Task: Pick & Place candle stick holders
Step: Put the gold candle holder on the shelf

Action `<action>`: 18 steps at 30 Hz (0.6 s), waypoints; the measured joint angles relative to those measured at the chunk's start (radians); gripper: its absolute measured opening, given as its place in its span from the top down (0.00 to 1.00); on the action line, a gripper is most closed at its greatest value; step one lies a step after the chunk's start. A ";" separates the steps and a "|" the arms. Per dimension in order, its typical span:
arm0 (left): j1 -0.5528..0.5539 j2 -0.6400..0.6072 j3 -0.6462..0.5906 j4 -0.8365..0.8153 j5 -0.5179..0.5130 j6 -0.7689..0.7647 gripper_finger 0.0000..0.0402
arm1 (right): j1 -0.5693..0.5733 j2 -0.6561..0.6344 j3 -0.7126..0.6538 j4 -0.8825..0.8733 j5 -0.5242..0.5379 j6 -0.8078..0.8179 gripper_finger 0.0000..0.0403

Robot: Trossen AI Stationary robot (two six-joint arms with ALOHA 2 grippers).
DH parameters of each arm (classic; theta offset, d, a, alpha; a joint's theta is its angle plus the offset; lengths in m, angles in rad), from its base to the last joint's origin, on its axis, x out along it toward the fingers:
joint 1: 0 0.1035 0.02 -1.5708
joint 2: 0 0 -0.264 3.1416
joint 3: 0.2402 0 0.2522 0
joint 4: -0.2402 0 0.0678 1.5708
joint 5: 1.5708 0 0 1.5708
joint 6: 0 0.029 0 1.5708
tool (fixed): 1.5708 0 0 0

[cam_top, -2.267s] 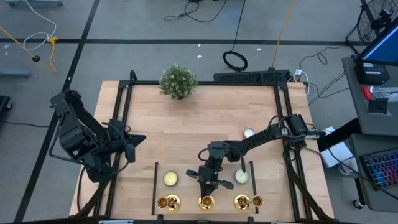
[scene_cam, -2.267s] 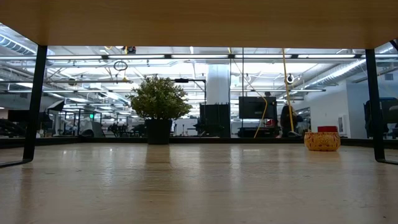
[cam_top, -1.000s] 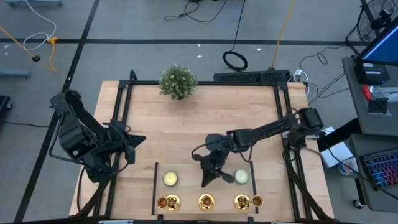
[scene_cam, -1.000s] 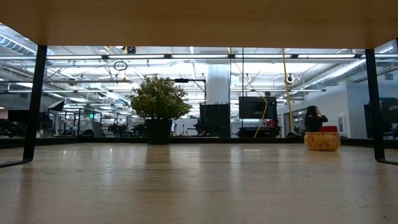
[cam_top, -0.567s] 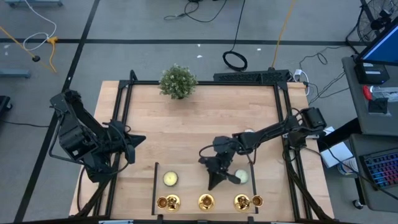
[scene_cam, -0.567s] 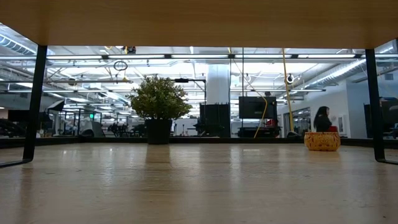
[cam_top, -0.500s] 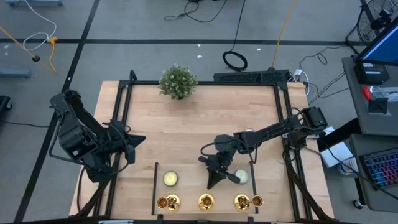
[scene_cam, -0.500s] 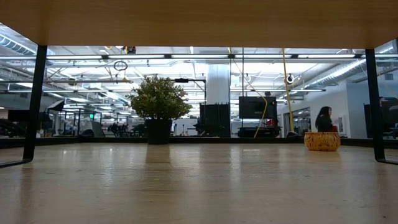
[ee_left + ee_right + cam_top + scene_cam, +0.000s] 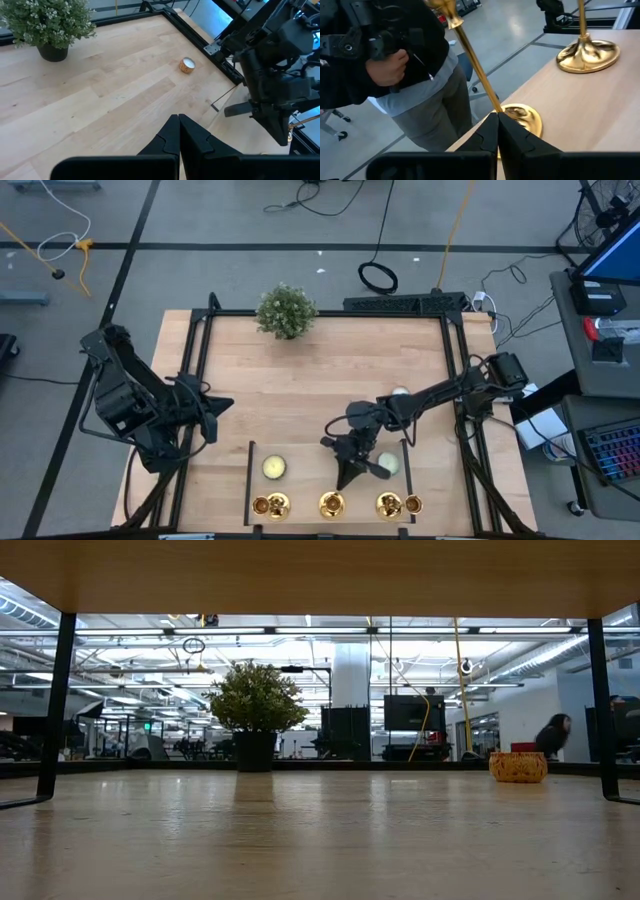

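Note:
Three shiny gold candle stick holders stand upright on their round bases in a row along the table's near edge. My right gripper is shut and empty. It points toward the near edge, just on the far side of the middle holder. In the right wrist view the shut fingers point at one holder's base, and another holder stands farther off. My left gripper waits shut at the table's left; its own view shows the fingertips closed.
Two cream candles sit behind the holders, between two dark rails. A small tealight lies at the right, and a potted plant stands at the far edge. A person stands just past the near edge.
My right gripper has moved a little toward the table's right and far edges and now hovers behind the row of holders. The holders have stayed put.

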 joint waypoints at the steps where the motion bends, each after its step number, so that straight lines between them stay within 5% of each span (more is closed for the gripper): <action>1: 0.000 0.000 0.000 0.000 0.000 0.000 1.00 | 0.001 0.000 0.001 -0.001 0.000 0.000 1.00; 18: 0.000 0.000 0.000 -0.001 0.023 0.004 1.00 | 0.026 0.044 0.077 -0.031 -0.017 0.007 1.00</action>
